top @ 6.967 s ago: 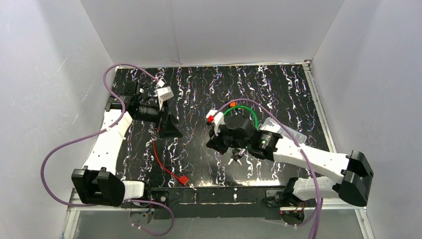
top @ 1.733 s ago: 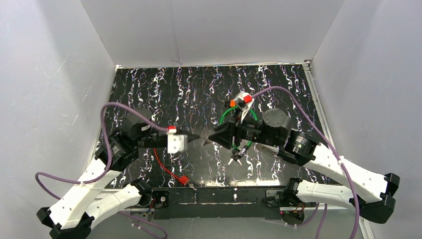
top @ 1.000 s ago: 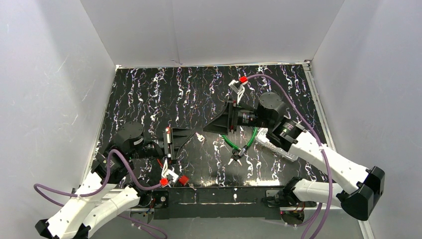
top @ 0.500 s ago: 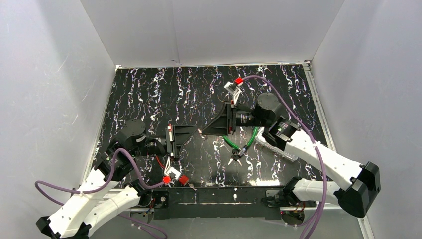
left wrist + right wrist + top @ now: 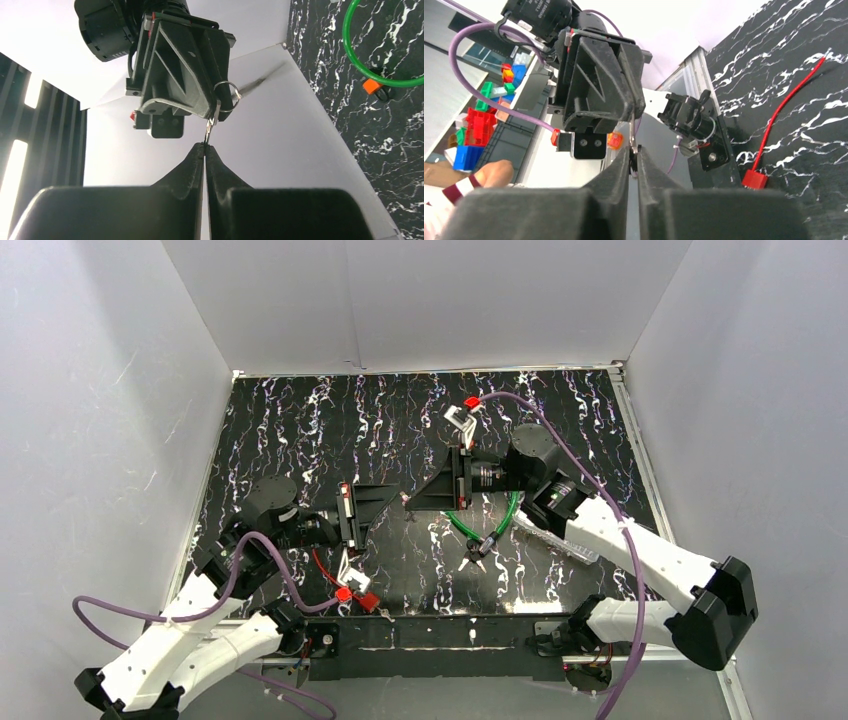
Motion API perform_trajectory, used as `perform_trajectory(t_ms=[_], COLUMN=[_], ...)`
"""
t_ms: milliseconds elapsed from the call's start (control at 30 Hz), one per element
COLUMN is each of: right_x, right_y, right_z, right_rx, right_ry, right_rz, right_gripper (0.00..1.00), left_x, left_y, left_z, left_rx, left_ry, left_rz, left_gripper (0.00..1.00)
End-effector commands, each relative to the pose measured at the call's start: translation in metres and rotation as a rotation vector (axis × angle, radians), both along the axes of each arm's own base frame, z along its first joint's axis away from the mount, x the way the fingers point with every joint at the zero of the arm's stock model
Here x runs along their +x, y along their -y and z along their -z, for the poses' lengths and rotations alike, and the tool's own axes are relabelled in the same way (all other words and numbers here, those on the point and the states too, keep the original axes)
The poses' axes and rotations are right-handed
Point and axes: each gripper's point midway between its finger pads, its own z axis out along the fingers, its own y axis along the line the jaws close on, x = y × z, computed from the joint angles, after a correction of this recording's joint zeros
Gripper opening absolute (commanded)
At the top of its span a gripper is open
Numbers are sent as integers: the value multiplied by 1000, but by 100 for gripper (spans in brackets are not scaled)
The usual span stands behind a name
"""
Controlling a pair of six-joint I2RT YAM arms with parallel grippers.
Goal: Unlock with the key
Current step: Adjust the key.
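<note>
Both grippers are nearly tip to tip above the middle of the table. My left gripper is shut on the thin metal key, which I see edge-on. The key's ring hangs at the tip of my right gripper. The right jaws are closed on the key's other end. The lock's green cable loop lies on the black marbled table below the right gripper. An orange piece and a dark lock body sit on the loop.
A red wire with a red plug lies near the front edge under the left arm. A clear plastic bag rests beneath the right forearm. White walls enclose three sides. A person's hand shows beyond the table.
The right gripper's jaws have closed onto the key held by the left gripper. Both arms have shifted slightly, and a small gap shows between the fingertips.
</note>
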Motion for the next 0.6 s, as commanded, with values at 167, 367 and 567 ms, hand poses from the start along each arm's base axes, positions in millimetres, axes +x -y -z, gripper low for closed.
perform_trajectory(t_ms=[167,367,567], right_x=[10,15,23], right_y=[12,20,45], right_z=[-15,-15,9], right_rx=[113,110,-14], right_ry=[-33,-47,-47], right_rz=[-1,33,169], right_gripper=[1,1,1], left_x=[4,8,29], left_y=[2,4,-3], left_z=[2,2,-3], left_rx=[18,-4,-100], left_ry=[71,56,-302], left_rz=[-2,-16,-171], left_gripper=[0,77,98])
